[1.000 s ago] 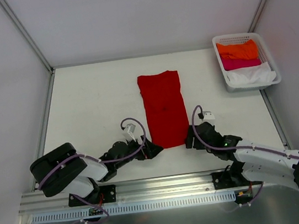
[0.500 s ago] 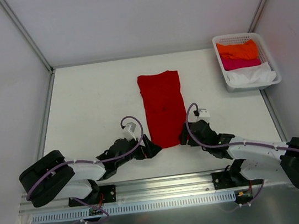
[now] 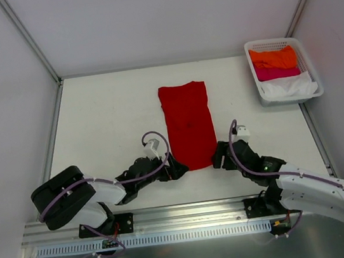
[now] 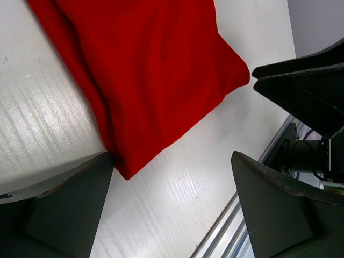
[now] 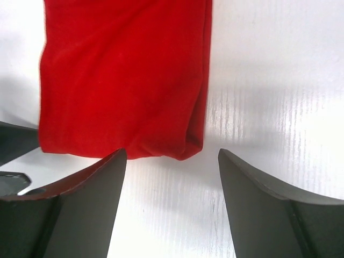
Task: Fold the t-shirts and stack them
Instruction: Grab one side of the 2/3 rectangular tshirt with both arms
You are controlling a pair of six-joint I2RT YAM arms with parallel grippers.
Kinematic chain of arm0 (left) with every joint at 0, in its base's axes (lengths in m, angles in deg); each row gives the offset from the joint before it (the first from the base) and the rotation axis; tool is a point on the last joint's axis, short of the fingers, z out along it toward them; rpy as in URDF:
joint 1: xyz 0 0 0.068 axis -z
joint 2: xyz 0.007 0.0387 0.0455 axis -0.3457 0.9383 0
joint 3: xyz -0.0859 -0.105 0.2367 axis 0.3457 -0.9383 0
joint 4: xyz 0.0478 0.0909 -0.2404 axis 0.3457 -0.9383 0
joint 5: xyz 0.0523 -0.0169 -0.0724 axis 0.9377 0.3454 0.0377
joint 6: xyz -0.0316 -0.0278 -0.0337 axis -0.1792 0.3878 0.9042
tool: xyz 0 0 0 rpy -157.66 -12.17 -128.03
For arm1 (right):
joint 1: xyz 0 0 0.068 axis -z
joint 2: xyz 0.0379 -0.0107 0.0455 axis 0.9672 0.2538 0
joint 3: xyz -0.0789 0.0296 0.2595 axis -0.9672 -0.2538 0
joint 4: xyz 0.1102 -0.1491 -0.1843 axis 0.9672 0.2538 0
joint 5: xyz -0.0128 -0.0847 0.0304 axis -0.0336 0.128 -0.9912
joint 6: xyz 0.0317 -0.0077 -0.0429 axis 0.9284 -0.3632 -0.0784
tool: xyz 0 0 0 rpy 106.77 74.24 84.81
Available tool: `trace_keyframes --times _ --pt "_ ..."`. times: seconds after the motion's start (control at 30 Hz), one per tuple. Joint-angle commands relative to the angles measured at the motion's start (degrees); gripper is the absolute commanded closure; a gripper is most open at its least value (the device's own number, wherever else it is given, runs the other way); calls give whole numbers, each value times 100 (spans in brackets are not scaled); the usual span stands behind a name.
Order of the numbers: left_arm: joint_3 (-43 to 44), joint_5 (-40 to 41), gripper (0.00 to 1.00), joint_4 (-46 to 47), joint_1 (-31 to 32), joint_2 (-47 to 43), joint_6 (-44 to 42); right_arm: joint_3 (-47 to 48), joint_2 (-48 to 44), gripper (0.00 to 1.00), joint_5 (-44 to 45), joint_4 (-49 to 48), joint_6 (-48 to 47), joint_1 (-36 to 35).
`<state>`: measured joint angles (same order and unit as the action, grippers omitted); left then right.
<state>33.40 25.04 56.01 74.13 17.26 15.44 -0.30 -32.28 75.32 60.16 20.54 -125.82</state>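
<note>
Though flat, red t-shirt [image 3: 188, 125] between grippers [image 3: 176, 167] [image 3: 218, 158]

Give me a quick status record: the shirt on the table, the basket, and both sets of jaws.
red shirt: flat mid-table, a long narrow rectangle
left jaws: open, low at the shirt's near left corner, which lies between them
right jaws: open, near right corner between them
basket: far right corner of the table
basket contents: orange shirt, magenta shirt, white shirt
stack: not started
</note>
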Motion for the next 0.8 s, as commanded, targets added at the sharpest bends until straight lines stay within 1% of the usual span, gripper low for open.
trace_keyframes --times 0.0,0.13,0.37,0.5,0.53,0.7,0.77 --pt "90 -168 7 -1 -47 156 -25 187 -384 27 272 438 19 -45" --pt "99 -203 6 -10 -47 209 -16 178 -236 27 263 403 28 -37" --pt "73 -177 6 -97 -47 95 -34 28 476 27 78 -352 133 -37" --pt "82 -116 7 -299 -47 -19 -78 55 775 27 87 -511 124 -37" --pt "82 -115 8 -317 -47 -46 -104 63 845 27 70 -572 124 -37" --pt "169 -98 25 -545 -47 -125 -183 72 942 27 78 -626 107 -37" --pt "205 -98 26 -625 -47 -125 -210 72 968 27 105 -643 107 -45"
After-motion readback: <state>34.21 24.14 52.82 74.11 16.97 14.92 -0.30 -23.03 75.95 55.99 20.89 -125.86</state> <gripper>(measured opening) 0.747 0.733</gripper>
